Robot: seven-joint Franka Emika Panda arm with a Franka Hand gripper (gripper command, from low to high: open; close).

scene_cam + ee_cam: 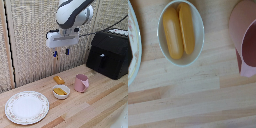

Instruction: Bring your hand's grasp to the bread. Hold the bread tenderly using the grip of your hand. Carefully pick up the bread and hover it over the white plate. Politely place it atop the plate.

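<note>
Jaws (61, 52) empty, fully open, high above bread (59, 79); plate (132, 47) edge cropped.

bowl (61, 92): small, white, on the table (95, 107), just beside the pink cup
bowl contents: two yellow oblong pieces (178, 31) lying side by side
cup (81, 83): pink, upright, round rim
black box (108, 53): at the exterior view's right, against the woven wall (30, 45)
table: pale wooden planks
</note>
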